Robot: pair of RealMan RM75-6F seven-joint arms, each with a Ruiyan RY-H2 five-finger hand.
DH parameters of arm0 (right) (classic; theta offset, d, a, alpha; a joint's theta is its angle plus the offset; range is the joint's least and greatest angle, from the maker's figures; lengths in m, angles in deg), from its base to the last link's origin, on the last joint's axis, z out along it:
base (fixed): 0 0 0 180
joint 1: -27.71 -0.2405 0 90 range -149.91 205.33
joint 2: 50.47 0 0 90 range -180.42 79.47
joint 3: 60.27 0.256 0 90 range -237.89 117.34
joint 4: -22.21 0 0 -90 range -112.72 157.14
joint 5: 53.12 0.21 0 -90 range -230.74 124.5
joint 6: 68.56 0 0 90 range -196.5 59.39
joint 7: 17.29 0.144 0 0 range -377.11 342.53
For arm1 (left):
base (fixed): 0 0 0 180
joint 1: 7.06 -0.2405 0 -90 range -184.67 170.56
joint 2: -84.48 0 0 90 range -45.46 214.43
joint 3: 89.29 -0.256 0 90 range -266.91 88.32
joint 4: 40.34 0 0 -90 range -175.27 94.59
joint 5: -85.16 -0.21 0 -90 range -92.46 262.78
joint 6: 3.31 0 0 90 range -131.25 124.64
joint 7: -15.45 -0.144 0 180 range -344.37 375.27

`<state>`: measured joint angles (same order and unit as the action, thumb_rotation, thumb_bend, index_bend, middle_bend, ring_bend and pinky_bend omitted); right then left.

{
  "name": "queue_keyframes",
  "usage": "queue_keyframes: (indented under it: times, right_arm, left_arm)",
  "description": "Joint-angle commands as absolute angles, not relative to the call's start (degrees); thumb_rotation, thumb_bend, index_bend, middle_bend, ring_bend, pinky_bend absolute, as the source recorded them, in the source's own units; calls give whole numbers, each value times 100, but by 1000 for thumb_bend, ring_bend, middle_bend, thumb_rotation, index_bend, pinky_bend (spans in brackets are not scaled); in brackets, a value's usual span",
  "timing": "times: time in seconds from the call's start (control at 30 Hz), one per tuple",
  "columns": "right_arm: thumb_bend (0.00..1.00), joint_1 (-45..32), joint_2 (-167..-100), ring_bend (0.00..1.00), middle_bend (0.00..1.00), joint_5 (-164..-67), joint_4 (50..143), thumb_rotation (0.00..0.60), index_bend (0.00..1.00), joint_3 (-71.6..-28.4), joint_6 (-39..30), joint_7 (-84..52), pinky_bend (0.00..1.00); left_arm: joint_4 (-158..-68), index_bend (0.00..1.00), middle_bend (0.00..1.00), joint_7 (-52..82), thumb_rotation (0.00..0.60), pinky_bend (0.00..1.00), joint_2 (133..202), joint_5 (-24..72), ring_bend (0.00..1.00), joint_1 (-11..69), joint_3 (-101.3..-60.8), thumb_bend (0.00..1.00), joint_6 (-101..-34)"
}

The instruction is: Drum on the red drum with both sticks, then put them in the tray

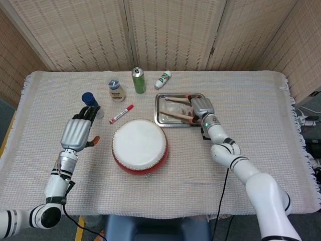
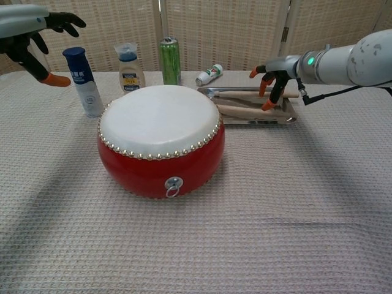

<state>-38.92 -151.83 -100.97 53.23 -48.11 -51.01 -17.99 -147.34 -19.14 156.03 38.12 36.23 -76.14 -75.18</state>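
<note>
The red drum (image 1: 140, 146) (image 2: 160, 141) with a white skin stands mid-table. Behind it to the right lies the steel tray (image 1: 160, 110) (image 2: 288, 116). Two wooden sticks (image 1: 177, 114) (image 2: 245, 110) lie inside it, one along the back (image 1: 175, 99) and one slanted across the front. My right hand (image 1: 199, 107) (image 2: 271, 76) hovers over the tray's right end with its fingers spread, holding nothing. My left hand (image 1: 78, 132) (image 2: 33, 33) floats open left of the drum, near a blue-capped bottle (image 1: 90, 99) (image 2: 84, 82).
Along the back stand a green can (image 1: 138, 80) (image 2: 169, 60), a squat labelled bottle (image 1: 116, 91) (image 2: 130, 67) and a small white tube (image 1: 163, 79) (image 2: 210, 74) on its side. A red marker (image 1: 121, 114) lies between the bottles and the drum.
</note>
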Motion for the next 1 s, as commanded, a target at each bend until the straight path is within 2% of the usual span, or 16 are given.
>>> queue_keyframes:
  times: [0.03,0.2,0.3,0.33,0.4,0.47,0.5,0.6,0.73,0.83,1.0]
  right_arm:
    - [159,-3530,-14344,105,269,-10330,6685,600,76,-4678,-4295,-1816,319]
    - [159,-2658,-13033,171,268,-10336,9112,600,105,-4755,-2682,-2303,389]
    - [158,-2144,-12360,243,268,-10470,10295,600,104,-4880,-1829,-2577,439]
    - [159,-1988,-12178,235,268,-10532,10579,600,103,-4936,-1605,-2644,438]
    - [158,-1635,-11801,133,225,-10741,11143,600,70,-5098,-1156,-2754,333]
    - [158,-1281,-11479,28,143,-10983,11581,600,17,-5286,-750,-2831,151]
    - [158,-1120,-11386,1,103,-11138,11713,600,0,-5356,-536,-2819,64]
    - [158,-573,-11217,0,67,-11717,11929,600,0,-5607,120,-2590,3]
    - [158,105,-11149,0,50,-12367,11840,600,0,-5956,794,-2174,0]
    - [158,521,-11076,0,2,-12643,11777,600,0,-6187,1070,-1934,0]
    - [158,1200,-11174,0,0,-13222,11558,600,0,-6443,1756,-1442,0]
  left_arm:
    - [-14772,0,81,-1674,600,253,15424,3798,51,3522,-7603,293,-7407]
    - [-14658,0,94,-1185,600,255,15220,3554,66,3237,-7679,295,-7428]
    - [-14565,0,99,-947,600,256,15144,3397,69,3054,-7749,296,-7497]
    - [-14545,0,100,-873,600,255,15117,3343,71,2997,-7768,295,-7524]
    - [-14472,2,103,-713,600,255,15060,3186,71,2828,-7835,295,-7650]
    - [-14395,5,104,-569,600,256,15031,2992,72,2633,-7919,295,-7845]
    - [-14366,6,105,-500,600,256,15029,2910,72,2548,-7953,295,-7930]
    - [-14268,6,106,-291,600,253,15008,2585,72,2235,-8128,295,-8216]
    - [-14176,6,105,-96,600,244,15004,2151,71,1811,-8396,295,-8609]
    - [-14183,6,105,24,600,242,15019,1860,72,1483,-8601,295,-8894]
    - [-14221,6,105,42,600,238,15095,1418,72,988,-8935,295,-9298]
